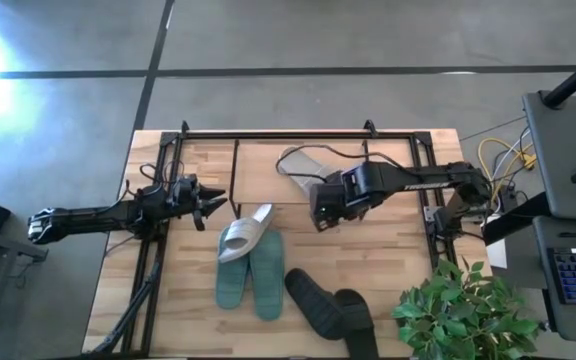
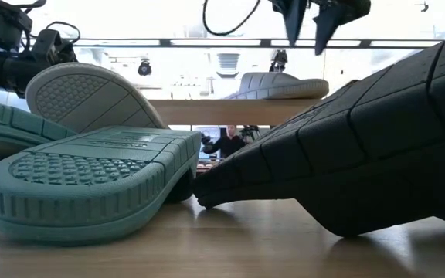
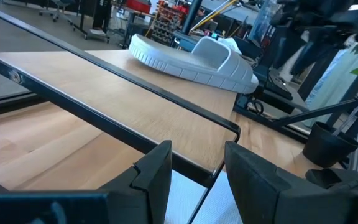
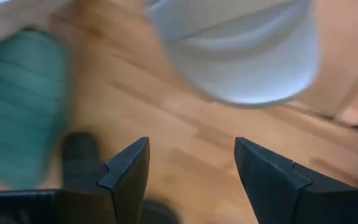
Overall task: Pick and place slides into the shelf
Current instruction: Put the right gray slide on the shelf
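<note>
Right gripper [image 1: 320,216] hangs empty, fingers apart, over the wooden table [image 1: 398,280] beside the shelf [image 1: 258,170] holding one white slide [image 1: 300,162], while the low view alone shows a person [image 2: 227,142] beyond.

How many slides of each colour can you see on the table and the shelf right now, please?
White slides: 2, one on the shelf at, one leaning over the green pair at
Green slides: 2, at and
Black slides: 2, at and
Total: 6
</note>
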